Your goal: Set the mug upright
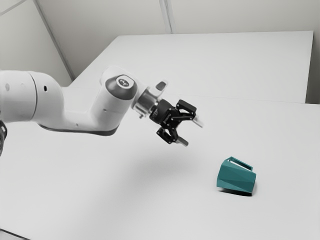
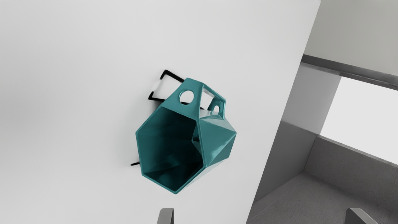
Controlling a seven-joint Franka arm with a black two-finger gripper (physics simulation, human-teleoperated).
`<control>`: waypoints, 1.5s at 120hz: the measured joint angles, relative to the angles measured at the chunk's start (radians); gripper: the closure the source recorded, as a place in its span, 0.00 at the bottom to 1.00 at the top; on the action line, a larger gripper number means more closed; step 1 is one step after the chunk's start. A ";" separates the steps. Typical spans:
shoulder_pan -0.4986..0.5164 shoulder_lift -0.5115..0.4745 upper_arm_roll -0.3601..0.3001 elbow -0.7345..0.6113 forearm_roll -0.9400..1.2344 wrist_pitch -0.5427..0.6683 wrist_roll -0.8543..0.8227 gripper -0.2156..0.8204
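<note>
Some plain room, kind unclear, with pale walls (image 1: 240, 15) and a white table (image 1: 125, 200)

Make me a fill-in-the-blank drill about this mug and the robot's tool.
The mug lies on its ____, not upright. Its mouth faces ____ the tool, not away from it. The tool is ____, not shut. The number of mugs on the table is ____.

Missing words: side; toward; open; one.

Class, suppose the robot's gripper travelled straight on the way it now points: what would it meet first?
Most likely the teal mug, lying on its side ahead of the open gripper; depth is unclear, so it might meet the tabletop beside it instead.
</note>
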 joint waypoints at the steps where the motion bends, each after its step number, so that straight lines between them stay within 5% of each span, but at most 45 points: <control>1: 0.001 0.002 -0.003 -0.005 -0.012 0.007 0.009 0.21; 60: -0.072 0.151 -0.047 -0.054 -0.294 0.197 0.410 0.21; 122: -0.110 0.247 -0.064 -0.014 -0.389 0.109 0.677 0.21; 180: -0.118 0.275 -0.064 -0.018 -0.435 0.093 0.804 0.69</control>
